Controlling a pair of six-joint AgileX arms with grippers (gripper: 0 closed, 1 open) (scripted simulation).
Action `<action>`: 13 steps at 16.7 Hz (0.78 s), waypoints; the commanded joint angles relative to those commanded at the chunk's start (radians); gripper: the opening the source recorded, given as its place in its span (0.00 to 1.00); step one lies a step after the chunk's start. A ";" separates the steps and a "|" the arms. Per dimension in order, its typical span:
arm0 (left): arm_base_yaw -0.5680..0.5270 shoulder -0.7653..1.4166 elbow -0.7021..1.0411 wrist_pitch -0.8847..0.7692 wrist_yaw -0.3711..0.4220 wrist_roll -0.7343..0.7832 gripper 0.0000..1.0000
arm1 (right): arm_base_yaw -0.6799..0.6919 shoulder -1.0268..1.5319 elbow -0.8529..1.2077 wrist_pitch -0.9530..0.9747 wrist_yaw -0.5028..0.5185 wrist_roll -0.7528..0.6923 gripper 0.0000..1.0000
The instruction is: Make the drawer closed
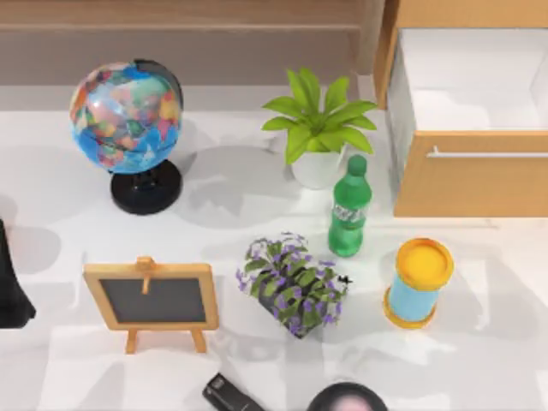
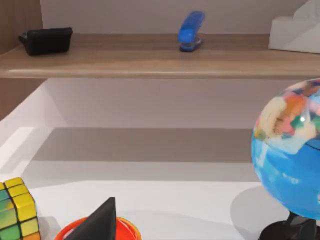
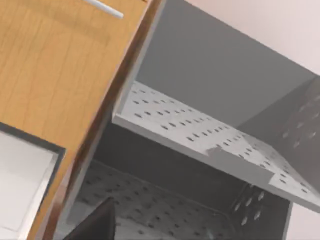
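The drawer (image 1: 469,184) stands pulled out at the back right of the table. Its light tan front panel faces the table's front, with a thin silver bar handle (image 1: 488,155) across it. Its white interior (image 1: 471,81) lies open to the camera above. My left arm (image 1: 10,287) is a dark shape at the table's left edge, far from the drawer. A dark part of my left gripper (image 2: 100,222) rises in the left wrist view. The right wrist view holds a dark part of my right gripper (image 3: 95,225) below a tan wooden panel (image 3: 55,70) with a silver bar (image 3: 103,8).
To the left of the drawer stand a green bottle (image 1: 348,208) and a potted green plant (image 1: 318,128), and in front of it a blue spool with yellow ends (image 1: 418,282). A globe (image 1: 128,120), a chalkboard easel (image 1: 152,300) and a purple-flowered pot (image 1: 294,284) fill the middle and left. A grey perforated shelf (image 3: 200,135) adjoins the panel.
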 joint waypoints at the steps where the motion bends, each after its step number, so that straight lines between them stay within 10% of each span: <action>1: 0.000 0.000 0.000 0.000 0.000 0.000 1.00 | 0.039 0.060 -0.019 0.088 0.046 -0.074 1.00; 13: 0.000 0.000 0.000 0.000 0.000 0.000 1.00 | 0.563 0.656 -0.131 0.706 0.553 -0.918 1.00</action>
